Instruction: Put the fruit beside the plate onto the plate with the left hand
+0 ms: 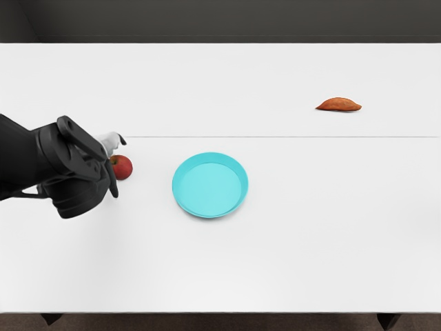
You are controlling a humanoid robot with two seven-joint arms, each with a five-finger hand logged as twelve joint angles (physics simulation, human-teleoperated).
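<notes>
Grasp step: the left robot hand (84, 172) is at the small red apple (124, 167), which sits at nine o'clock of the round turquoise plate (210, 187). Whether it grips cannot be told. Next it likely needs a firm hold, then a lift toward three o'clock.

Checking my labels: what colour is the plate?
The plate is plain turquoise, seen best in the head view.
</notes>
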